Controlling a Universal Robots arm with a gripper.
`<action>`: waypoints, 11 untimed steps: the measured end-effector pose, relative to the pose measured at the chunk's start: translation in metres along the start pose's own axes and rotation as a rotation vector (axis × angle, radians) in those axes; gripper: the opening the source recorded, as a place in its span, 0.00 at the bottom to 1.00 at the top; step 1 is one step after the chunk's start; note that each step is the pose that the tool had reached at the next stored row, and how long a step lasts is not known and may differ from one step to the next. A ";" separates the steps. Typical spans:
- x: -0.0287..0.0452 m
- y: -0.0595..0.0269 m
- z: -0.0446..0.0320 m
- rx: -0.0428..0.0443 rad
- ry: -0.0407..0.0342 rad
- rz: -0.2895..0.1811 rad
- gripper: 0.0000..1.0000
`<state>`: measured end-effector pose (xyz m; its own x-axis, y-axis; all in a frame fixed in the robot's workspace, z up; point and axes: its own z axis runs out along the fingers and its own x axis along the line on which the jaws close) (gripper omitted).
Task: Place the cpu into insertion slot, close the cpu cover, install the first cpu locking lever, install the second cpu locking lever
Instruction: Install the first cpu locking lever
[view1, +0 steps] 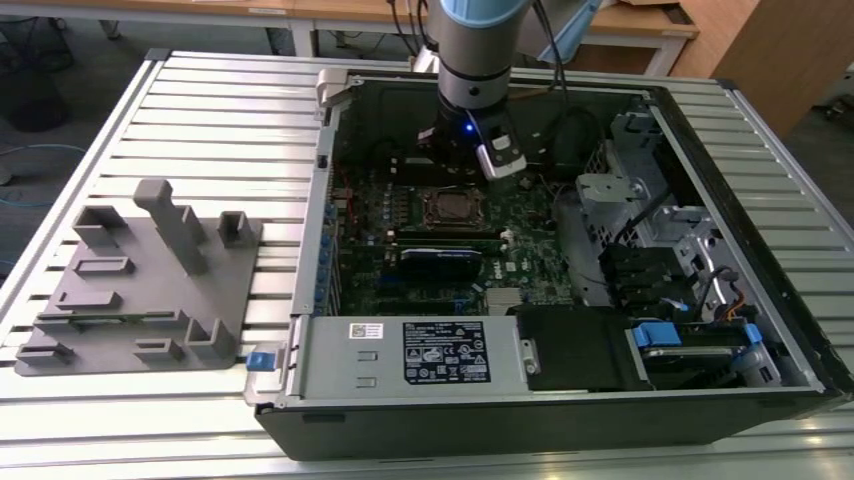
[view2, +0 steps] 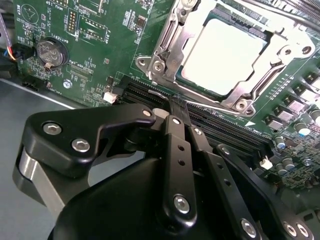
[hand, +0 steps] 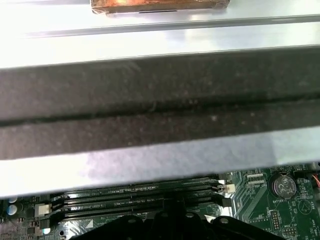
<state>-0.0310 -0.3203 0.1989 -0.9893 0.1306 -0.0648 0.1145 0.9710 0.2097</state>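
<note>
Flanking claw (view2: 177, 107): long memory slots (view2: 210, 125)

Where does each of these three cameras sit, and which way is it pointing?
Exterior view: off the arm, above, looking down into the open computer case on a slatted table; the arm's lower part and its gripper show over the green board.
Second wrist view: on the arm, looking past the black gripper at the cpu in the insertion slot, under the cpu cover.
First wrist view: on the arm, facing the case wall and long black slots.
Shared: both wrist views show the round battery.
</note>
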 end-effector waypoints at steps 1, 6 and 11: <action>0.0001 0.0003 0.0001 0.0000 0.0000 0.000 0.11; 0.0008 0.0019 0.0006 0.0001 0.0000 0.000 0.11; 0.0013 0.0026 0.0010 0.0005 0.0000 0.000 0.11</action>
<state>-0.0319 -0.3174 0.1984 -0.9893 0.1305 -0.0649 0.1144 0.9712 0.2092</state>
